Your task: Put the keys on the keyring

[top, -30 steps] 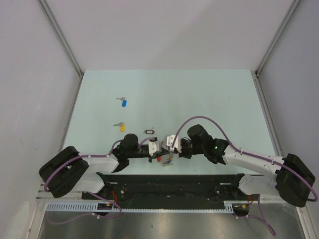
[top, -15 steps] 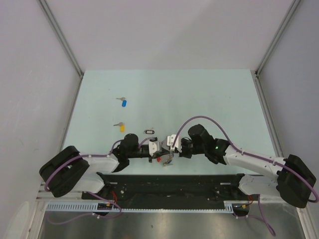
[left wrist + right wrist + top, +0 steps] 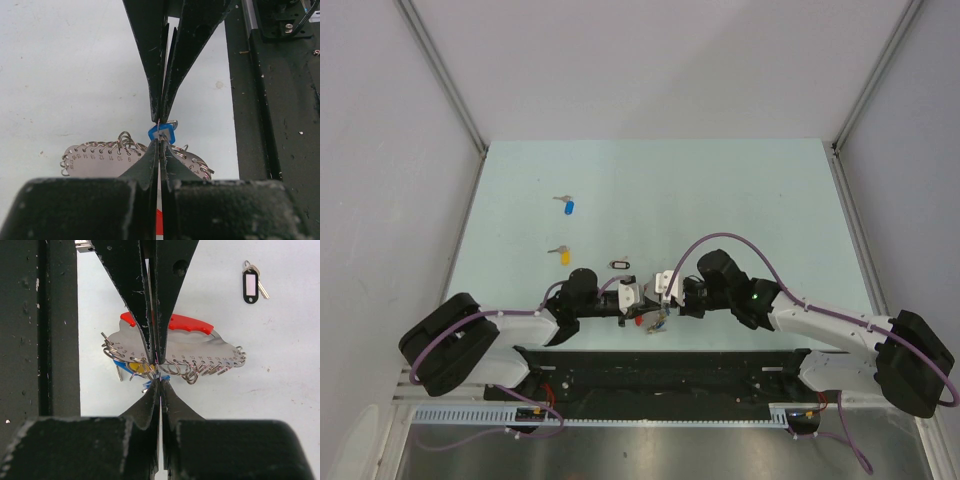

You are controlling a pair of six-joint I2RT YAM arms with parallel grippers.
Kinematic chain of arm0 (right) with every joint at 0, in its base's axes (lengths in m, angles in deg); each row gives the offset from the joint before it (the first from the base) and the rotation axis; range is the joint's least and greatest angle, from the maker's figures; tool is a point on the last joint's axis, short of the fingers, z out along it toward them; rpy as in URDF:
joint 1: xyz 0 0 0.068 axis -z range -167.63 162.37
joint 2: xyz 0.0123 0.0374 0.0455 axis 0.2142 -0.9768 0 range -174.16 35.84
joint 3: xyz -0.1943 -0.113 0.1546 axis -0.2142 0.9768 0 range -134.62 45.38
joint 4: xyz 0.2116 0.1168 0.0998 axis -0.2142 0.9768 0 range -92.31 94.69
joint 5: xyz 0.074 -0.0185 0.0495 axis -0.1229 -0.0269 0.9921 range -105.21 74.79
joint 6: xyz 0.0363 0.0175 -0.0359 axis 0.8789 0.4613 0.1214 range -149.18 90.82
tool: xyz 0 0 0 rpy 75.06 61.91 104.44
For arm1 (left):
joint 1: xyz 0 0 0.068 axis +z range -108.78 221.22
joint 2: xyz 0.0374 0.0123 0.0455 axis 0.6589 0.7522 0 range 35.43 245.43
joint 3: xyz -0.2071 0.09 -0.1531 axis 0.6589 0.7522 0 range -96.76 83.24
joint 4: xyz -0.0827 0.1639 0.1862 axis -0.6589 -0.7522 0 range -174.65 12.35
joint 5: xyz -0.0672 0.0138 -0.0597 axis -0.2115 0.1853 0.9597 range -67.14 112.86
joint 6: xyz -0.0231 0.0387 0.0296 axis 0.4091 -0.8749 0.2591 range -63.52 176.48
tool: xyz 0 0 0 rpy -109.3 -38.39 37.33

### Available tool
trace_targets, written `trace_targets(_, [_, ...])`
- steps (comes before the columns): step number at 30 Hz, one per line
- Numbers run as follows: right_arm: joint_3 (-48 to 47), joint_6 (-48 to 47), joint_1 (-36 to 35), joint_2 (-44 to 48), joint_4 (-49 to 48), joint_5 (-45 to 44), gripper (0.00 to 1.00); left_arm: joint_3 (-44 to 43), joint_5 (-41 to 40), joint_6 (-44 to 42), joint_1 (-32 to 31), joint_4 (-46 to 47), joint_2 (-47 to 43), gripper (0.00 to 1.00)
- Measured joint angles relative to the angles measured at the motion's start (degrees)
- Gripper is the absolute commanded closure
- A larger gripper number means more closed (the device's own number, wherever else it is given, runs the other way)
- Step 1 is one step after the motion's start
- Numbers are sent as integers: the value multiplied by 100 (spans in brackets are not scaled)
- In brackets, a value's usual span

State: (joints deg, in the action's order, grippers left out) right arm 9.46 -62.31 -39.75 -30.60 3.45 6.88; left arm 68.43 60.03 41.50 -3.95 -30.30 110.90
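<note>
- Keys lying loose at left: blue key [image 3: 568, 207], with yellow key [image 3: 563, 255] nearer the arms.
- Left gripper [image 3: 160, 145] is clenched on the keyring [image 3: 200, 347], at the table's [image 3: 740, 200] near edge.
- Right gripper [image 3: 159, 380] pinches a blue-tagged key [image 3: 161, 134] at the keyring's wire loops.

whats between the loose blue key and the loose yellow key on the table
Nothing: only bare table separates the blue key and yellow key, per the top view.
</note>
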Motion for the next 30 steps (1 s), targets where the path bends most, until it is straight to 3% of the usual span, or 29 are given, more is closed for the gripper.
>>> trace_targets(30, [0,-15,11,-35,0,111,100,0,79,63,37,39,31,100])
